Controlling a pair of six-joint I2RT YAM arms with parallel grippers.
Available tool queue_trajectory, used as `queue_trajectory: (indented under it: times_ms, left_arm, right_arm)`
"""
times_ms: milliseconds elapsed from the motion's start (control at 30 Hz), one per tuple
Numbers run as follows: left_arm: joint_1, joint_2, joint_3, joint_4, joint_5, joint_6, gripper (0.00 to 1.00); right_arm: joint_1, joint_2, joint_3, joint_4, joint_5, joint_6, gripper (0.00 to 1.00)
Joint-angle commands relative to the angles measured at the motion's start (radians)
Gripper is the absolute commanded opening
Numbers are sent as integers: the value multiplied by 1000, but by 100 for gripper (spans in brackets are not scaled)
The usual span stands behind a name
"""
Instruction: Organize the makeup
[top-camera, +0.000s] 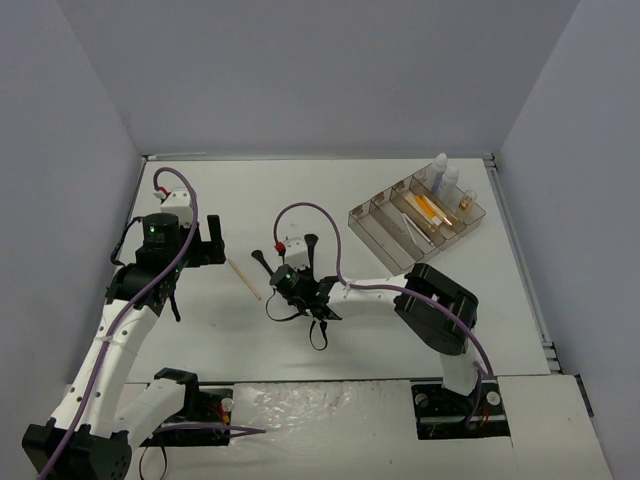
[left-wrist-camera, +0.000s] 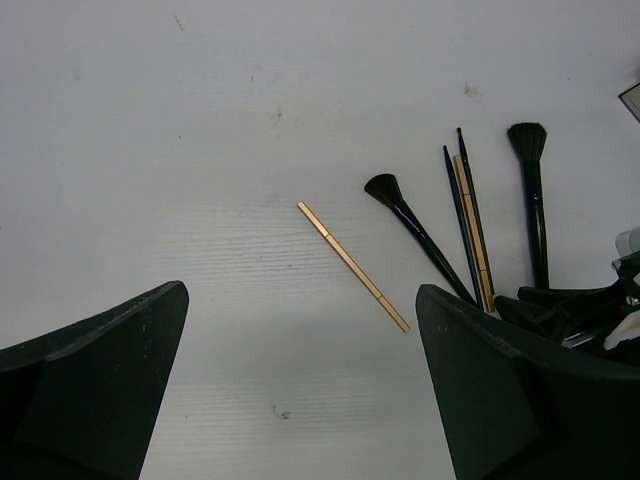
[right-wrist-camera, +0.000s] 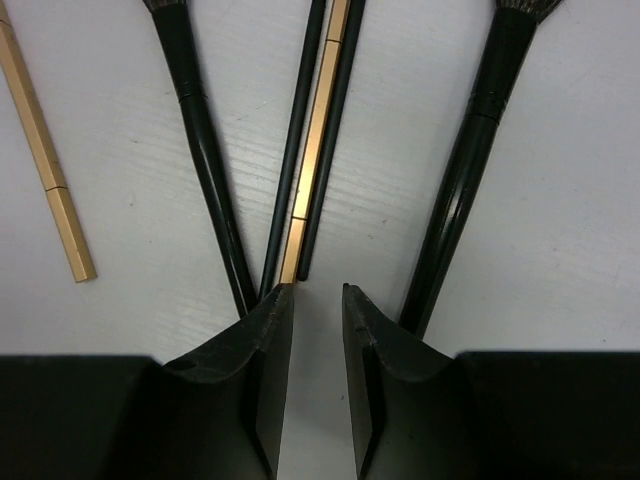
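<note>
Pick-up seemed in hand: the right fingers (right-wrist-camera: 262, 345), narrowly apart and empty, sat at the brushes (right-wrist-camera: 205, 150) and a stick (right-wrist-camera: 315, 130) lying on the table (right-wrist-camera: 560, 250). The left fingers (left-wrist-camera: 100, 380) gaped wide to the left of a loose stick (left-wrist-camera: 352, 265). Next would be straddling one handle, closing, then carrying it to the tray (top-camera: 368, 225).

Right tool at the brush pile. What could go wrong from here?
1. Right tool is narrowly open at the ends of bunched brushes and a gold stick: it may pinch several or none.
2. If the left tool comes in for the loose stick right beside that pile, the tools may clash.
</note>
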Motion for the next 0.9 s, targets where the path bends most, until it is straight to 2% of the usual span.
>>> queue_trajectory:
  times_ms: [0,567,700,867]
  left_arm:
    - [6,4,27,43,-3,-12,97]
    - [6,5,27,41,-4,-13,97]
    - [6,5,27,41,-3,-12,97]
    - [6,5,27,41,-1,-12,97]
  right_arm:
    - [16,-39,52,34,8,47,23]
    - [20,51,44,35,21,95,22]
    - [18,38,19,30,39,105,15]
    - [15,22,3,30,39,107,13]
